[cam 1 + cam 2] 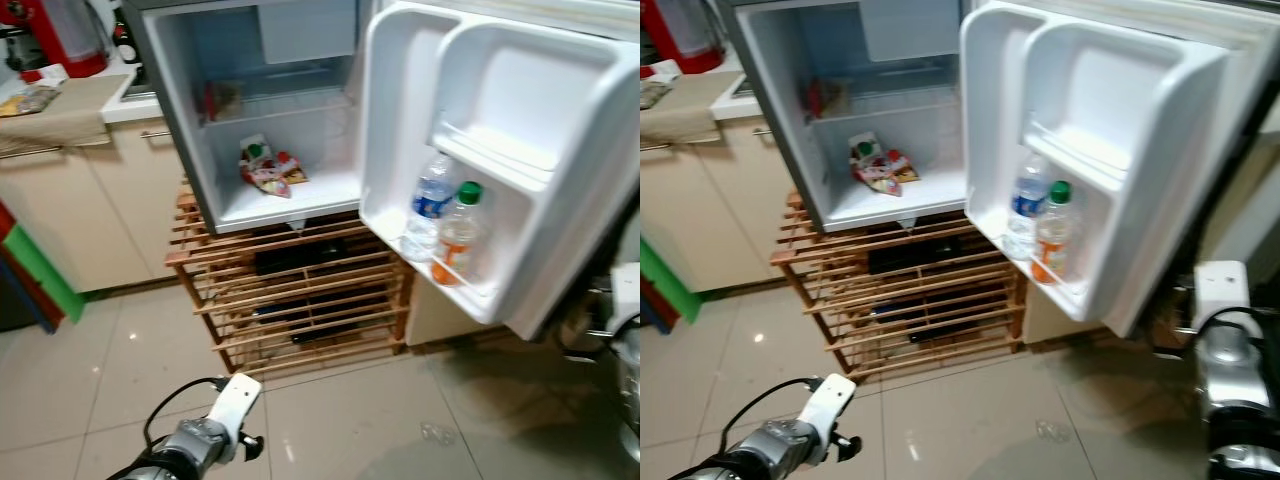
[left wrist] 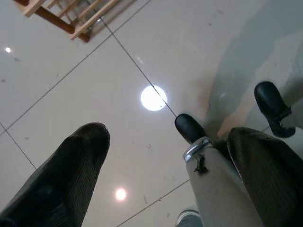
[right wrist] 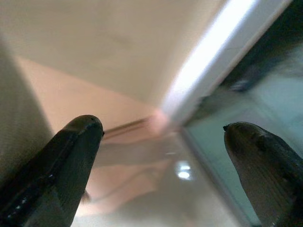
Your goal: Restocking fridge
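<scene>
White mini fridge (image 1: 190, 120), door (image 1: 560, 150) swung wide, on a slatted wooden rack (image 1: 300, 290). Door shelf: water bottle (image 1: 430, 205), orange drink bottle (image 1: 458, 235). Inner floor: snack packets (image 1: 268, 170). Advice: square up close before loading. Left gripper (image 2: 156, 170) and right gripper (image 3: 161, 165) hang low, fingers spread, empty.

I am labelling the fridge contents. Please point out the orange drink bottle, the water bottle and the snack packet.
orange drink bottle (image 1: 458, 243): left eye view, on its label.
water bottle (image 1: 432, 200): left eye view, on its blue label.
snack packet (image 1: 268, 168): left eye view, on its middle.
</scene>
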### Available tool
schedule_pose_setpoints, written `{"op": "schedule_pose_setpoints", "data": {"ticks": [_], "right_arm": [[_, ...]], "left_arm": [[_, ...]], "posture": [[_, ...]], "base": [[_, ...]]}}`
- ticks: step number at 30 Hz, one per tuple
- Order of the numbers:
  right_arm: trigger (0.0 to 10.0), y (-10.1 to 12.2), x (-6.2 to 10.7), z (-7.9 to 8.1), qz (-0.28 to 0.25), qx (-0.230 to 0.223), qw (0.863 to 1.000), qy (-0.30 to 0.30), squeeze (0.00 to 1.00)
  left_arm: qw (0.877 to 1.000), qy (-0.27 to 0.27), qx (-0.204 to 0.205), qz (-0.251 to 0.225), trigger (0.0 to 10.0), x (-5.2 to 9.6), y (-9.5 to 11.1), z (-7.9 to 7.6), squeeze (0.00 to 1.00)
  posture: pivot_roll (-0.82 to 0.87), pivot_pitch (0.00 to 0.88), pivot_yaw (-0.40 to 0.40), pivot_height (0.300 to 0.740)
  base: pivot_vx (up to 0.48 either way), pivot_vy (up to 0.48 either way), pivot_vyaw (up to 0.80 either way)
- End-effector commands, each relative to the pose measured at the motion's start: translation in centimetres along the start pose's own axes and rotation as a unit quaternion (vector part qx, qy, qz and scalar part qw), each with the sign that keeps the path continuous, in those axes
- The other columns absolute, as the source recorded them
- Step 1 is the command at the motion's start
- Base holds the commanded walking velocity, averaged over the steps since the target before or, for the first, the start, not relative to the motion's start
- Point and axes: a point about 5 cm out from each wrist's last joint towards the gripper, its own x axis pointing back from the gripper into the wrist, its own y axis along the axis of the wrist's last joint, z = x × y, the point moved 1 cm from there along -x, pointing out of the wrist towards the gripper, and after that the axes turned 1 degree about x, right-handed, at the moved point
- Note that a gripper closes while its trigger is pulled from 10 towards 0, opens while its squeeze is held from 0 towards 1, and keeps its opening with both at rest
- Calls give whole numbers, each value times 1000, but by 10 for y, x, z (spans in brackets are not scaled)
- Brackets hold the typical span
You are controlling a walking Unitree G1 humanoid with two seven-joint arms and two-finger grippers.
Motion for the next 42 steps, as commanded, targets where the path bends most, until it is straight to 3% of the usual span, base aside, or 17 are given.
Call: {"op": "schedule_pose_setpoints", "data": {"ticks": [1,3,5,7,9,12,16,21,23,25,27,28,29,32,33,37,42], "right_arm": [[10000,49,3,46,-62,-19,991,120,0],[10000,65,27,99,-64,-25,958,278,0],[10000,93,74,145,-111,-21,889,443,0],[10000,117,112,165,-161,-21,828,537,0],[10000,128,118,166,-181,-28,816,549,0],[10000,130,102,160,-172,-42,836,520,0],[10000,118,64,145,-148,1,909,390,0],[10000,106,54,140,-158,56,936,308,0],[10000,97,52,145,-147,26,942,302,0],[10000,86,50,154,-140,10,943,302,0],[10000,81,50,160,-136,9,943,304,0],[10000,81,50,160,-136,9,943,304,0],[10000,80,50,163,-138,9,942,306,0],[10000,77,47,168,-141,2,945,295,0],[10000,78,47,168,-144,2,946,291,0],[10000,79,45,168,-159,-12,949,273,0],[10000,80,43,163,-175,-55,948,259,0]], "left_arm": [[1000,2,-25,13,10000,1,-10,4,0],[998,-1,-56,24,10000,1,-16,5,0],[997,-13,-63,37,10000,2,-25,5,0],[997,-22,-63,50,10000,2,-36,4,0],[996,-26,-59,58,10000,3,-44,3,0],[997,-18,-46,57,10000,3,-50,3,0],[999,23,-29,15,10000,1,-41,2,0],[993,85,22,-75,10000,4,-9,17,0],[976,137,68,-154,10000,16,17,46,0],[943,184,77,-268,10000,40,65,75,0],[920,206,67,-326,10000,56,91,85,0],[920,206,67,-326,10000,56,91,85,0],[904,209,76,-366,10000,67,106,88,0],[822,209,100,-519,10000,124,157,86,0],[808,207,100,-543,10000,135,164,82,0],[771,189,115,-598,10000,160,183,66,0],[784,169,121,-585,10000,159,187,54,0]], "posture": [[-172,0,71,740],[-167,0,72,740],[-153,0,68,740],[-146,0,64,740],[-136,0,56,740],[-130,0,52,740],[-116,0,43,740],[-108,0,36,740],[-90,0,23,740],[-68,0,11,740],[-64,0,9,740],[-64,0,9,740],[-51,0,2,740],[-43,0,-1,740],[-40,0,-1,740],[-41,0,1,740],[-60,0,13,740]], "base": [[0,0,0],[0,0,0],[0,0,0],[0,0,0],[0,0,0],[0,0,0],[0,0,0],[0,0,0],[0,0,0],[0,0,0],[0,0,0],[0,0,0],[0,0,0],[0,0,0],[304,319,0],[293,366,0],[0,480,-315]]}}
